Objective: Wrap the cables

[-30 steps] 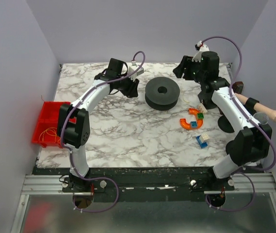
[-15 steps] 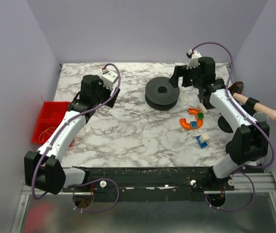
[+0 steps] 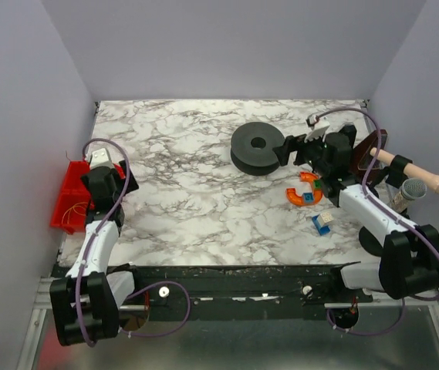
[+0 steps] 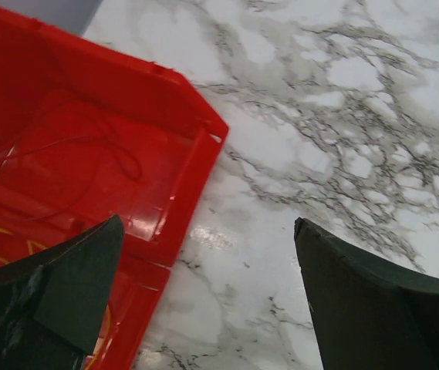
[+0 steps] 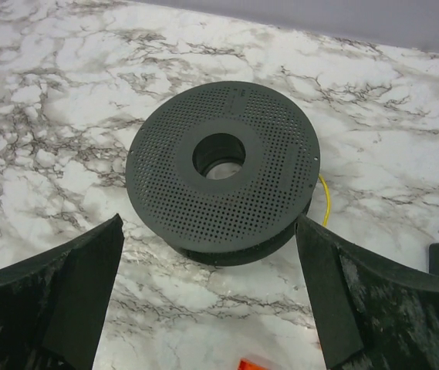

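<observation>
Right wrist: yellow cable (image 5: pixel 327 202), near-vertical

Thin yellow cables (image 5: pixel 325 202): strand at black spool (image 5: pixel 223 173) rim; loose loops in red bin (image 4: pixel 165 154).

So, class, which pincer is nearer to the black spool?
Right. The right pincer sits just right of the spool. The left pincer is far off to its left, by the red bin.
</observation>
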Robot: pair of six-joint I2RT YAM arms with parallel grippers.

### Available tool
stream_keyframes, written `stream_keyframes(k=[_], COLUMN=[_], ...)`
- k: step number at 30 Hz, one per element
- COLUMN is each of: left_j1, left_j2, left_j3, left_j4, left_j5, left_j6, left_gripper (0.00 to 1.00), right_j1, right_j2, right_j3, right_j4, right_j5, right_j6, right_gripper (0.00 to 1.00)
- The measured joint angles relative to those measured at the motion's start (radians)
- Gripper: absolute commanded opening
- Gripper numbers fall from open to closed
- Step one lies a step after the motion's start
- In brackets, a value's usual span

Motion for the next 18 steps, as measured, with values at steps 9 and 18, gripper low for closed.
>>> stream_keyframes(k=[9, 18], left_j1=[0.212, 0.256], left_j2=[-0.052, -0.053], left_j3=[-0.085, -0.087], left_j4=[0.053, 0.029], left_j5=[0.077, 0.196], left_j6=[-0.027, -0.038], left_gripper=[0.99, 0.99], right_j1=[-0.028, -0.054], right_j2=[-0.107, -0.109], right_j3=[-0.295, -0.338], right_j4=[0.25, 0.362], right_j5=[0.013, 0.014], right_j6=[-0.001, 0.005], right_gripper=[1.0, 1.0])
